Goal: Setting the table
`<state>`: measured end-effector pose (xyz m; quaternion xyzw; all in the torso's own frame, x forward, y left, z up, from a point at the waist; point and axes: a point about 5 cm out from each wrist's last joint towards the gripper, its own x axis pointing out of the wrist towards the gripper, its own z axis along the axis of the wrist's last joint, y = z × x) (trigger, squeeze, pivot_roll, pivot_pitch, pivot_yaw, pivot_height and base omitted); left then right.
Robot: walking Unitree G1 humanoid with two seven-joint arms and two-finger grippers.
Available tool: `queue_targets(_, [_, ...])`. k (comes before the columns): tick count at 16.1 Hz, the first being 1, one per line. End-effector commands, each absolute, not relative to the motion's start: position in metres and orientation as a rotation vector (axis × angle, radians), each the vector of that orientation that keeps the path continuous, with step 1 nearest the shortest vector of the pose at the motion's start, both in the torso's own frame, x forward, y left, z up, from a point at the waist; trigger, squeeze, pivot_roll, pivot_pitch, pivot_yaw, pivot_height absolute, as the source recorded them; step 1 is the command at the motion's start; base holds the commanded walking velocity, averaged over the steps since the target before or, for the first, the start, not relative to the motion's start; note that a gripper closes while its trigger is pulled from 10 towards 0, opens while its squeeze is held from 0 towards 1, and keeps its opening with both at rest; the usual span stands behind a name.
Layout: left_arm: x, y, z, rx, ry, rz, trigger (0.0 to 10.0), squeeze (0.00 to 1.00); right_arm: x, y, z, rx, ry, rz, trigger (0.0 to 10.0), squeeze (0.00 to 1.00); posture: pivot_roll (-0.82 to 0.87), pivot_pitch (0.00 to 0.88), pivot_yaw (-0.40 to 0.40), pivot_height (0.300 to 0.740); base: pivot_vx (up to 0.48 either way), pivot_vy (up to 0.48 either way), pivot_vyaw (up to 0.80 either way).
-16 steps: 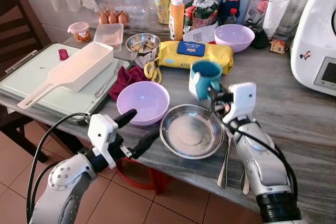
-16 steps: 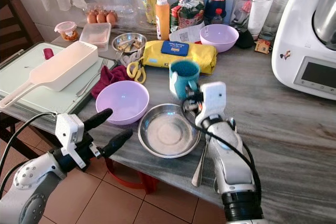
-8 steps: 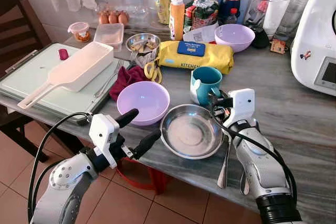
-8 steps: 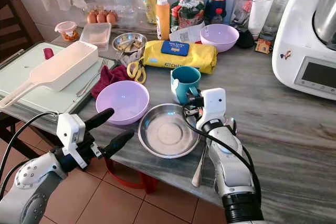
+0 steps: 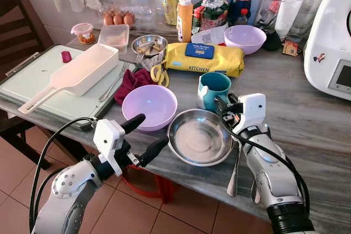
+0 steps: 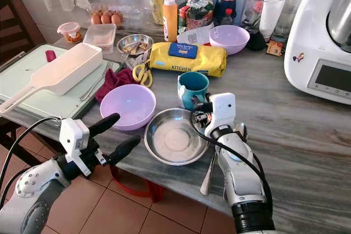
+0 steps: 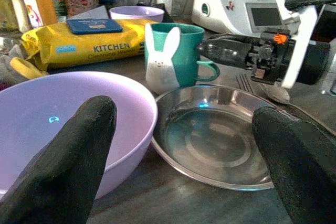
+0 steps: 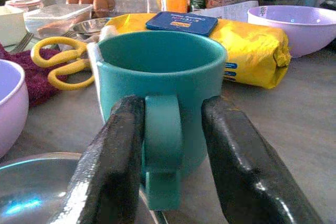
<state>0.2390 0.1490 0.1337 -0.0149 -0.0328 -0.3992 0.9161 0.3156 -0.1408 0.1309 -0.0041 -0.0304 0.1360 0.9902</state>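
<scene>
So the right gripper [image 8: 163, 182] is parked right at the teal mug [image 5: 213, 89], its two black fingers [image 8: 113, 166] straddling the mug's handle, one on each side; the jaws are spread with a sliver of gap on the handle, so not clamped on it as far as I can see. The mug stands upright on the grey worktop [image 5: 307, 113], just behind the steel plate [image 5: 200, 137] and next to the lilac bowl [image 5: 149, 106]. A fork and spoon [image 5: 235, 168] lie on the worktop beside the plate, partly under the right arm. The left gripper [image 5: 141, 135] hangs off the front edge of the worktop, jaws wide apart and holding nothing, pointed toward the bowl and plate. Further back there's a yellow wipes pack [image 5: 204, 57], yellow scissors [image 5: 159, 73] on a maroon cloth [image 5: 133, 80], a second lilac bowl [image 5: 244, 38], an orange bottle [image 5: 184, 18], a white scoop-shaped container [image 5: 77, 74] on a pale green board [image 5: 44, 89], and a white kitchen machine [image 5: 332, 42] at the right end.
</scene>
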Motion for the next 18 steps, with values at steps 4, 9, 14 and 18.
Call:
queue_targets(4, [0.238, 0.15, 0.132, -0.018, -0.058, -0.827, 10.0, 0.0, 0.314, -0.146, 0.134, -0.01, -0.088, 0.225, 10.0, 1.0, 0.02, 0.083, 0.05, 0.74, 0.0, 0.0, 0.0])
queue_targets(9, [0.239, 0.151, 0.132, -0.014, -0.057, -0.819, 10.0, 0.0, 0.314, -0.144, 0.145, -0.018, -0.143, 0.224, 10.0, 1.0, 0.02, 0.08, 0.051, 0.74, 0.0, 0.0, 0.0])
queue_targets(14, [0.24, 0.151, 0.132, -0.008, -0.058, -0.81, 10.0, 0.0, 0.31, -0.148, 0.178, -0.108, -0.284, 0.201, 10.0, 1.0, 0.02, 0.078, 0.052, 0.74, 0.0, 0.0, 0.0])
queue_targets(18, [0.241, 0.149, 0.132, -0.017, -0.062, -0.811, 10.0, 0.0, 0.294, -0.148, 0.195, -0.097, -0.355, 0.178, 10.0, 1.0, 0.01, 0.078, 0.051, 0.74, 0.0, 0.0, 0.0])
